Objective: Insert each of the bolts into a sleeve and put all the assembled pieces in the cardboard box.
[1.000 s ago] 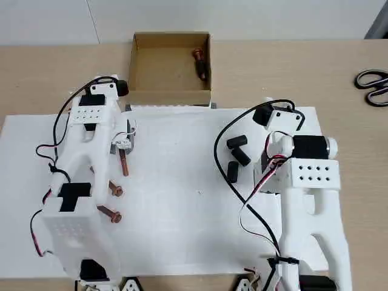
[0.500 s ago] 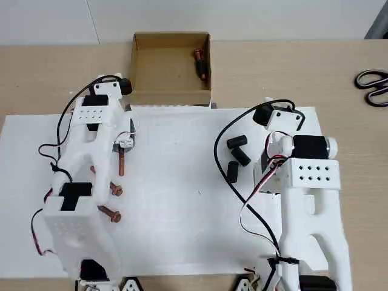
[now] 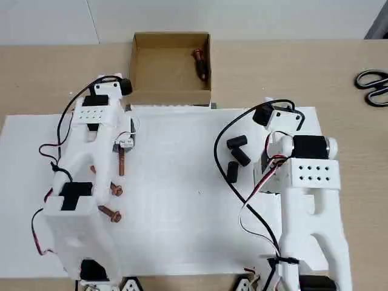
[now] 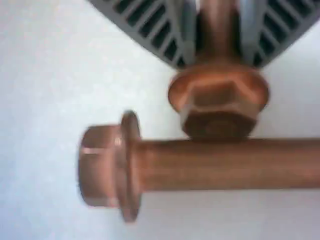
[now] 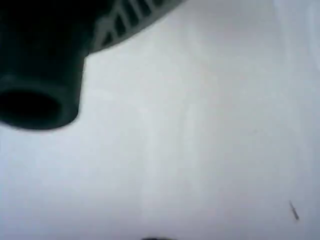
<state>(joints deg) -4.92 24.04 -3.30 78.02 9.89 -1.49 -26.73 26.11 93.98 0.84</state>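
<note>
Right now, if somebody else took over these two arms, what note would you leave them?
Left hand: shut on a bolt.
Right hand: shut on a black sleeve.
On the white sheet: loose bolts beside the left arm, three loose sleeves beside the right.
Done: one assembled piece lies in the cardboard box.
Left: join the held pair, assemble the rest, box everything.

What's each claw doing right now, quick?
Left gripper: closed, holding a bolt.
Right gripper: closed, holding a black sleeve.
</note>
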